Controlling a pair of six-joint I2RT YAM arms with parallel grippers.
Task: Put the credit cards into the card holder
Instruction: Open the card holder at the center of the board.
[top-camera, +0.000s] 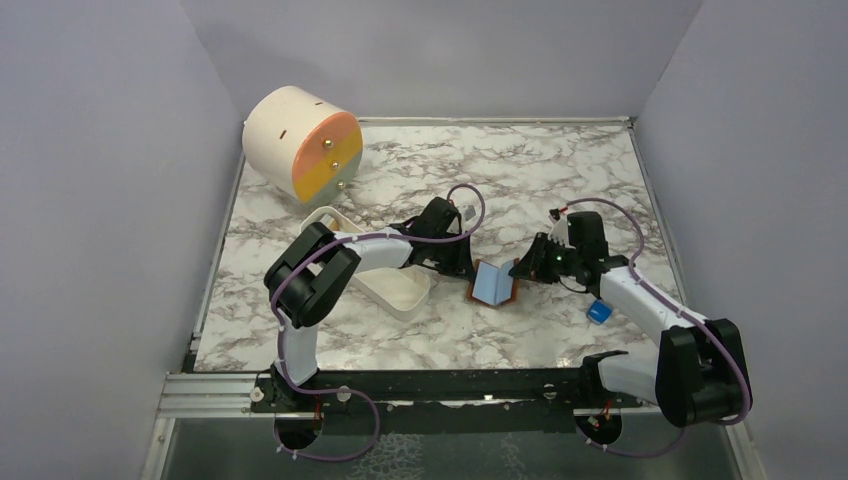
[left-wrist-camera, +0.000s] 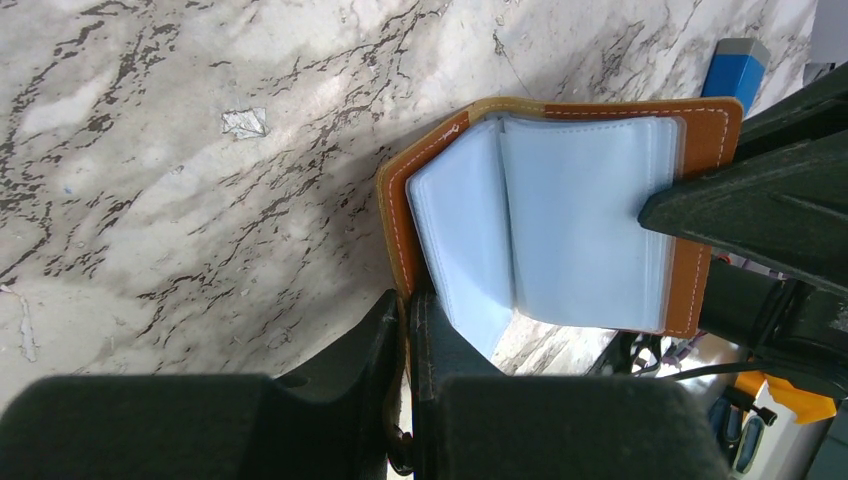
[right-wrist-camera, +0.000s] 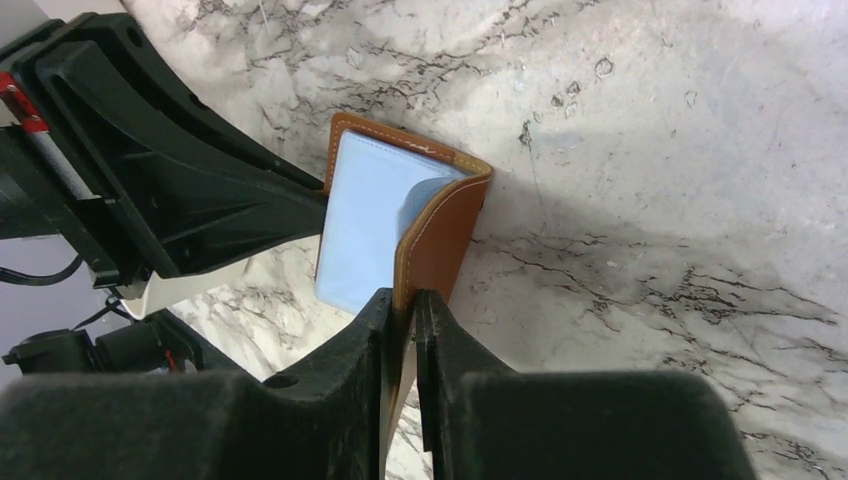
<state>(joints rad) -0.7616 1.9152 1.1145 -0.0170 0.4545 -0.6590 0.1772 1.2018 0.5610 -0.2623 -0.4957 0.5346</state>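
While gripping the open wallet (top-camera: 493, 284): left claw (left-wrist-camera: 408, 305) pinched tight on its 9 o'clock cover, right claw (right-wrist-camera: 404, 300) slightly open around its 3 o'clock cover. Block (top-camera: 599, 312) at 4 o'clock.

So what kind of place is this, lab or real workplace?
Probably a lab test cell: plain grey walls box in a marble-patterned table, with a metal mounting rail along its near edge.

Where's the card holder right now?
In the top view the card holder is held open mid-table, the left claw pinching one cover, the right claw slightly open around the other, with the white tray to its left.
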